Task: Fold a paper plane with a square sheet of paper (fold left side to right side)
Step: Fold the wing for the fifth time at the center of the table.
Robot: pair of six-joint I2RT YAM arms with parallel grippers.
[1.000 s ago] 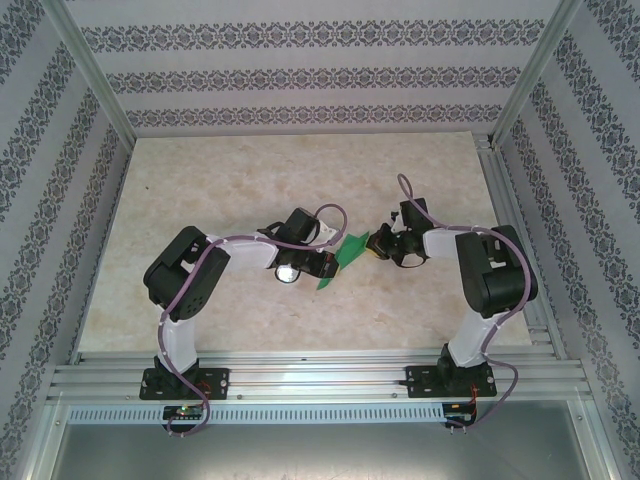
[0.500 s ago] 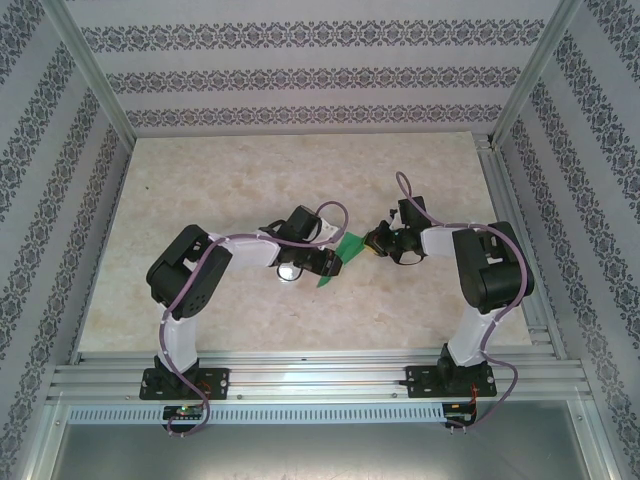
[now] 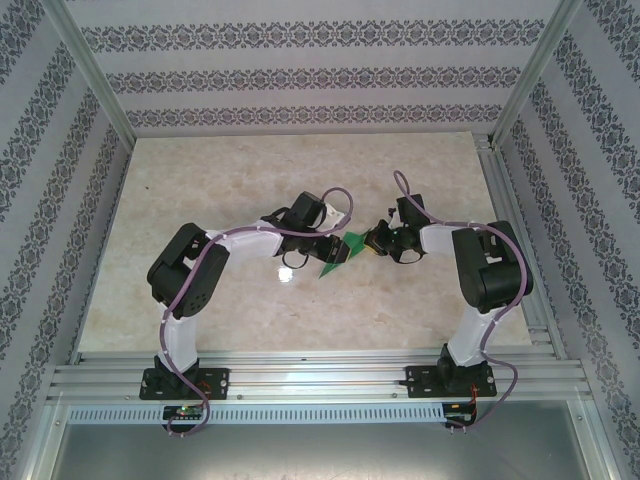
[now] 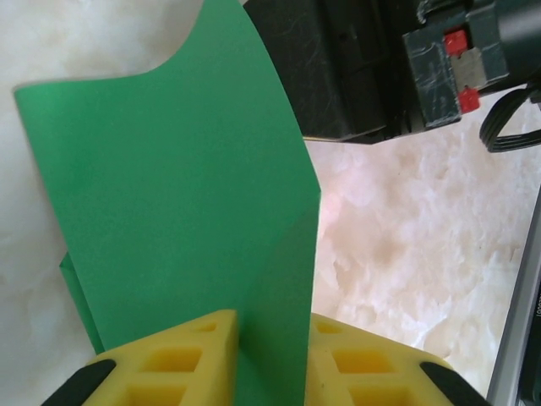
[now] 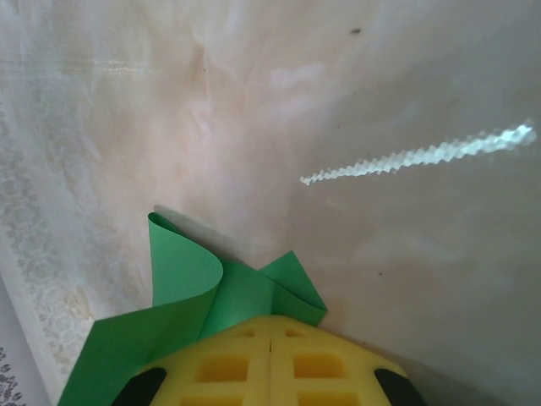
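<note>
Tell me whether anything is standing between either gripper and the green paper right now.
Nothing visible does. The right gripper is closed on one end of the green paper. The left gripper has its yellow fingers slightly parted, with the paper running up between them. Both are at the sheet, with no gap left to block.

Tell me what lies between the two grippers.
The folded green paper spans the gap between the left gripper and the right gripper, as the top external view shows; nothing else lies there.

Overhead camera looks down from behind the arm bases [image 3: 180, 382]; my wrist cameras sit close, both sharing the green paper [image 4: 186, 194].
</note>
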